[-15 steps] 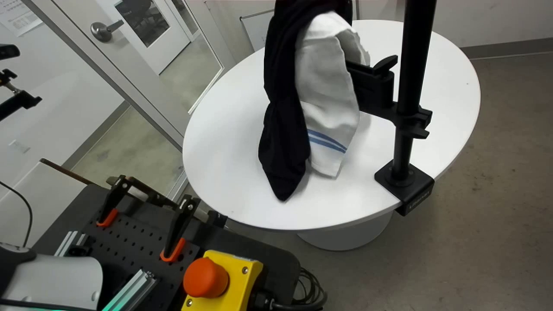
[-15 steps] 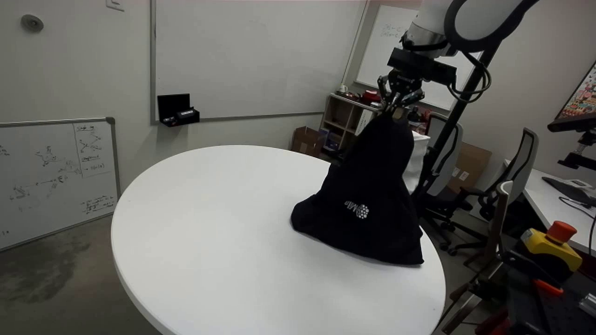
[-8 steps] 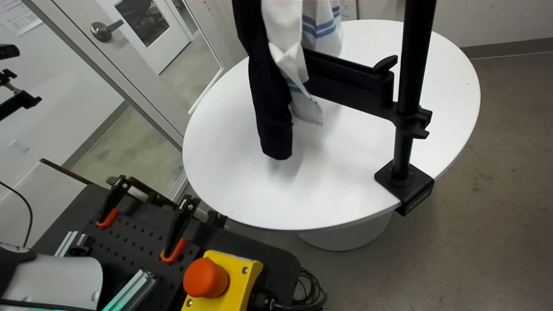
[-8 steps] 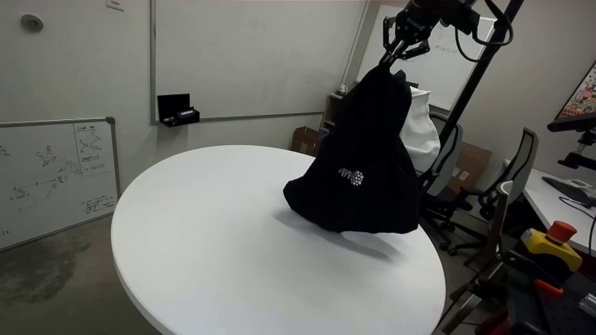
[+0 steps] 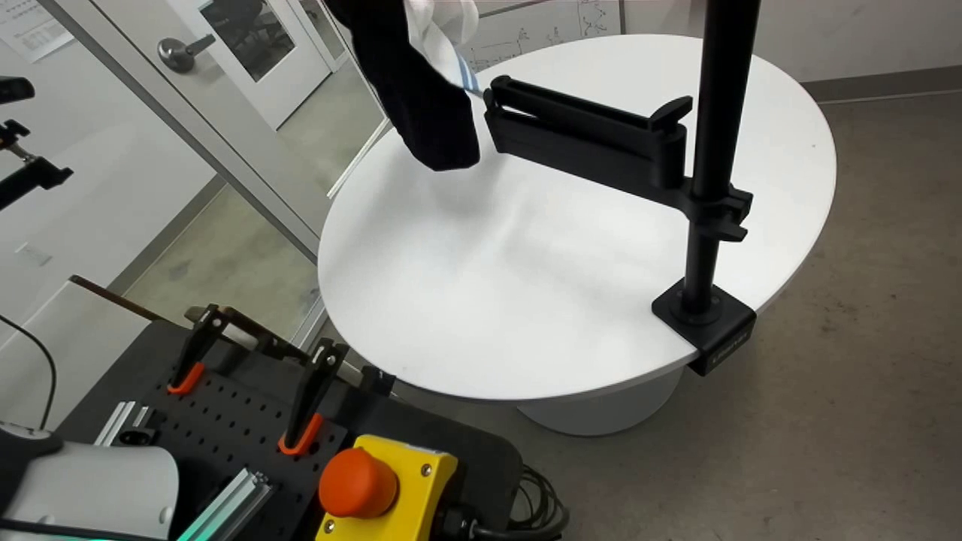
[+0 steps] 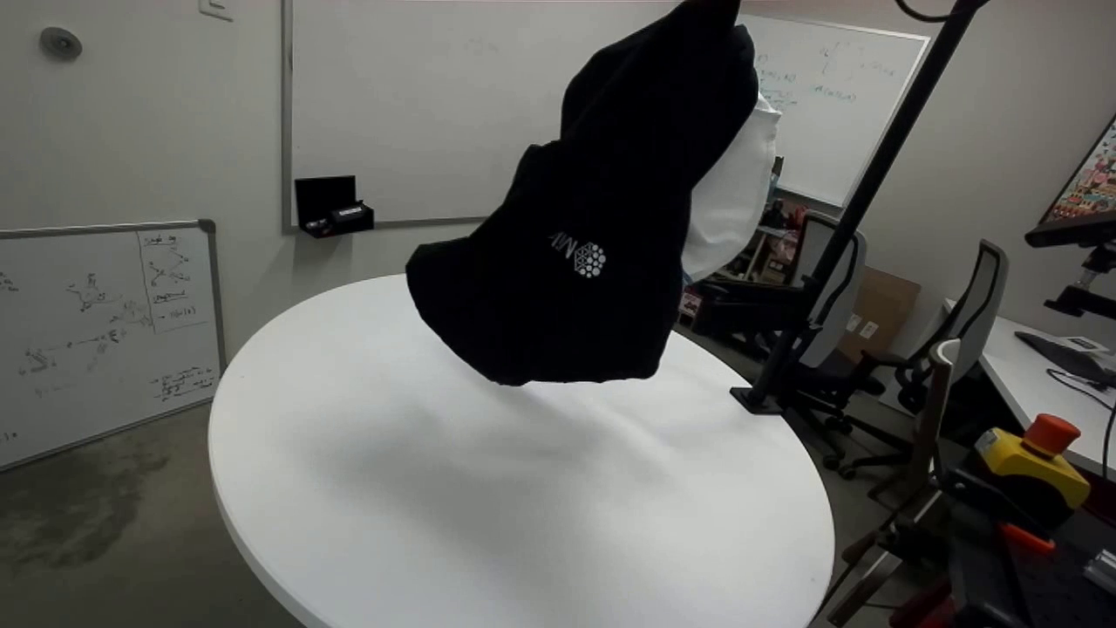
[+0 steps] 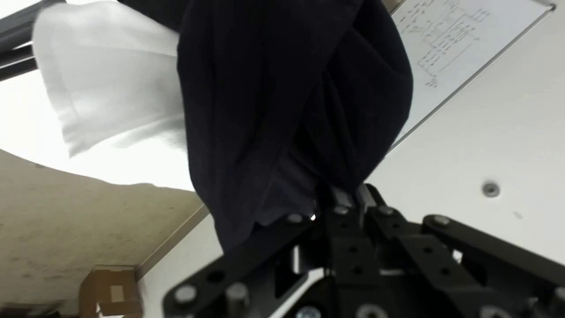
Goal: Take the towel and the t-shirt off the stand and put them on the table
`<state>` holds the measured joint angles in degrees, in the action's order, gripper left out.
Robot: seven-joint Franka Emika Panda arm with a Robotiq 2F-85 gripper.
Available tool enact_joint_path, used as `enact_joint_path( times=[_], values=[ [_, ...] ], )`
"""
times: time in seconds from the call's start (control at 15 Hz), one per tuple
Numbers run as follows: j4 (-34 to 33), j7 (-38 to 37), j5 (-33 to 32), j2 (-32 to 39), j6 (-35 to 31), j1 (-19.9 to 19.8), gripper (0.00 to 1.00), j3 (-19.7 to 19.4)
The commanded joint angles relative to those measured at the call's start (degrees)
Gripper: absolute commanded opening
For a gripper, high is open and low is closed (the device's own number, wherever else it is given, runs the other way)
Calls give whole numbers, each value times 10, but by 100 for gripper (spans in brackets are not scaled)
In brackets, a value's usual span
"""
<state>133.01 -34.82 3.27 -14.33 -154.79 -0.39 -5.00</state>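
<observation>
1. Black, large and floppy, the fabric t-shirt (image 5: 425, 105) hangs over the round white-topped table (image 5: 541, 315) in an exterior view, its upper part beyond the frame. Beside it hangs the soft white cloth towel (image 5: 432, 37) with thin blue stripes; whether its lowest corner touches the horizontal bar (image 5: 586, 150) of the tall black metal stand (image 5: 714, 150), I cannot quite tell.

2. In an exterior view, a white printed emblem (image 6: 588, 260) shows on the t-shirt's front, and its hem is above the table, with a soft shadow on the white surface below. The towel shows partly behind the t-shirt, on the stand's side. The stand's flat square base (image 6: 756, 401) sits at the table's edge.

3. In the wrist view, the black metal gripper (image 7: 353, 196) is clamped on a bunched part of the t-shirt. The towel hangs to the left, partly covered by the black fabric. A brown cardboard box (image 7: 110, 291) is at the lower left.
</observation>
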Motion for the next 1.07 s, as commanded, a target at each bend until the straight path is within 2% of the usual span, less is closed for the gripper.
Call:
enact_joint_path(
  times=[0.0,0.27,0.47,0.73,1.0],
  values=[
    [32,107,83,-59,37,15,1,6],
    [48,150,111,-88,102,6,1,9],
    [58,181,104,-90,173,6,1,13],
    [68,224,96,-54,268,12,1,23],
    [73,224,54,16,321,4,1,46]
  ],
)
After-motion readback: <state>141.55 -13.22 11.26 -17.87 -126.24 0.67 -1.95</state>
